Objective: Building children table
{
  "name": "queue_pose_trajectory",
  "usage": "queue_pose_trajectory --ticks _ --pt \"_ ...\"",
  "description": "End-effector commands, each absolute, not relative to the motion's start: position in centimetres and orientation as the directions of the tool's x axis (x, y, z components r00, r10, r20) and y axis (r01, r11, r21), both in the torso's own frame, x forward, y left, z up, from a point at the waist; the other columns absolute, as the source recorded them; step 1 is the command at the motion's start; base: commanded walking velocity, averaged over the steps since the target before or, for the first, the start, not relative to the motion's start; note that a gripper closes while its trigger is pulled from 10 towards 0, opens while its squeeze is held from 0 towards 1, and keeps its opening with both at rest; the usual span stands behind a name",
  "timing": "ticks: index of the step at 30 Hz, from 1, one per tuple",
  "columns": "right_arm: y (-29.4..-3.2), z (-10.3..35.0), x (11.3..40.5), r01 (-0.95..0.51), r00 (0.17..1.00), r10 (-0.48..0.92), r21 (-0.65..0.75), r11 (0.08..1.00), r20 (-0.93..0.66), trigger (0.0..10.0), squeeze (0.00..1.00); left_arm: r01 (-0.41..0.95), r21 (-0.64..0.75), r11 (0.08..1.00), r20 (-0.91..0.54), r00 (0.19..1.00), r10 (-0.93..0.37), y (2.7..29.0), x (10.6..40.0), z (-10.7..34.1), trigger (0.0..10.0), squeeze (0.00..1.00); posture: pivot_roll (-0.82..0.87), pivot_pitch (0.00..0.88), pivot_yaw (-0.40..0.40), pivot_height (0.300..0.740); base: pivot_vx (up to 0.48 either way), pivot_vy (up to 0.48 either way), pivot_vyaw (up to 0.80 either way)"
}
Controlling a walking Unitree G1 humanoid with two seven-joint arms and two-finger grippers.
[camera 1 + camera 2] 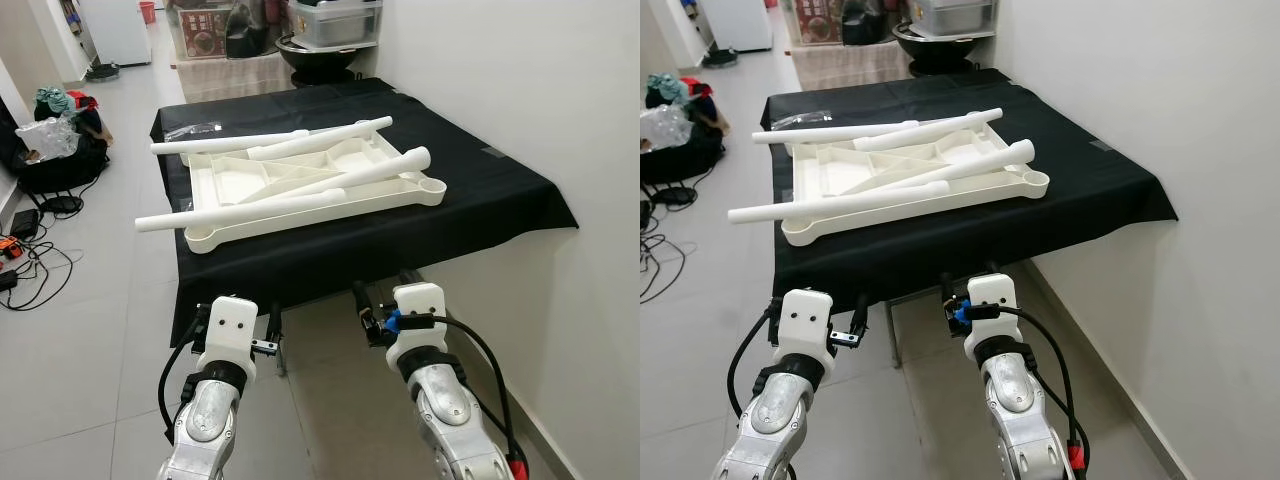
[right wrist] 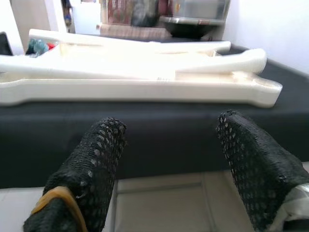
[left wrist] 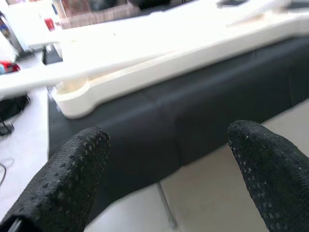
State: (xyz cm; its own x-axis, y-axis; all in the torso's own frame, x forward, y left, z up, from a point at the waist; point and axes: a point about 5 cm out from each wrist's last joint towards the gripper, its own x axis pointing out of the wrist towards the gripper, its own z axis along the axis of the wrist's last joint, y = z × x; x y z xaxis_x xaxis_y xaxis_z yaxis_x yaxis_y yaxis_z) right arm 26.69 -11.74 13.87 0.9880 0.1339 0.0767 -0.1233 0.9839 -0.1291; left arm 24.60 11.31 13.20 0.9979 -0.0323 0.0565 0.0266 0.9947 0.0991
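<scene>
A white plastic tabletop [image 1: 300, 216] lies upside down on a table draped in black cloth [image 1: 470, 200]. Several white legs rest loose across it: a long one along the front [image 1: 225, 211], one at the back [image 1: 225, 143], and one toward the right [image 1: 385, 168]. My left gripper [image 1: 236, 318] and right gripper [image 1: 388, 296] hang just in front of the cloth's front edge. Both are open and hold nothing. Between the left gripper's fingers [image 3: 72, 179] I see the black cloth and the floor. The right gripper's fingers [image 2: 99, 159] frame the tabletop's front rim [image 2: 145, 92].
A white wall [image 1: 560, 120] runs close along the right. Bags and cables [image 1: 50, 150] clutter the floor at left. Storage boxes [image 1: 335, 20] and a dark basin [image 1: 315, 55] stand behind the table. A clear plastic packet [image 1: 195, 130] lies at the table's back left.
</scene>
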Motion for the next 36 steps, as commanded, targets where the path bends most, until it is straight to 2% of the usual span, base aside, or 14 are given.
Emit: queue_pose_trajectory --ticks 1,2,5,6,13,36 --pt "-11.9 15.1 27.2 -0.105 0.985 0.122 -0.132 0.986 0.126 10.0 0.25 0.022 0.092 0.995 0.091 0.995 -0.03 11.2 24.8 14.3 10.0 0.0 -0.05 0.0 -0.012 0.74 0.0 0.0 0.0" --pt "-12.0 16.2 27.9 -0.103 0.98 0.121 -0.118 0.988 0.158 10.0 1.0 0.022 0.087 0.996 0.113 0.993 -0.032 11.0 25.0 14.9 10.0 0.0 -0.04 0.0 -0.014 0.74 0.0 0.0 0.0" --pt "-11.9 16.8 28.2 -0.105 0.976 0.13 -0.147 0.984 0.174 10.0 1.0 0.011 0.093 0.996 0.12 0.992 -0.022 11.1 25.1 15.2 10.0 0.0 -0.05 0.0 -0.014 0.74 0.0 0.0 0.0" --pt "-11.9 17.0 28.2 -0.097 0.975 0.125 -0.158 0.983 0.181 10.0 0.0 0.001 0.094 0.996 0.126 0.992 -0.013 11.2 25.3 15.4 10.0 0.0 -0.04 0.0 -0.016 0.74 0.0 0.0 0.0" --pt "-11.9 17.2 28.3 -0.099 0.974 0.126 -0.146 0.984 0.187 10.0 0.0 -0.009 0.105 0.994 0.153 0.988 -0.007 11.7 25.7 16.2 10.0 0.0 -0.04 0.0 -0.02 0.74 0.0 0.0 0.0" --pt "-12.1 17.7 29.1 -0.125 0.971 0.151 -0.142 0.982 0.188 10.0 0.0 -0.006 0.101 0.995 0.165 0.986 -0.011 11.8 25.9 16.9 10.0 0.0 -0.04 0.0 -0.021 0.74 0.349 0.0 0.0"
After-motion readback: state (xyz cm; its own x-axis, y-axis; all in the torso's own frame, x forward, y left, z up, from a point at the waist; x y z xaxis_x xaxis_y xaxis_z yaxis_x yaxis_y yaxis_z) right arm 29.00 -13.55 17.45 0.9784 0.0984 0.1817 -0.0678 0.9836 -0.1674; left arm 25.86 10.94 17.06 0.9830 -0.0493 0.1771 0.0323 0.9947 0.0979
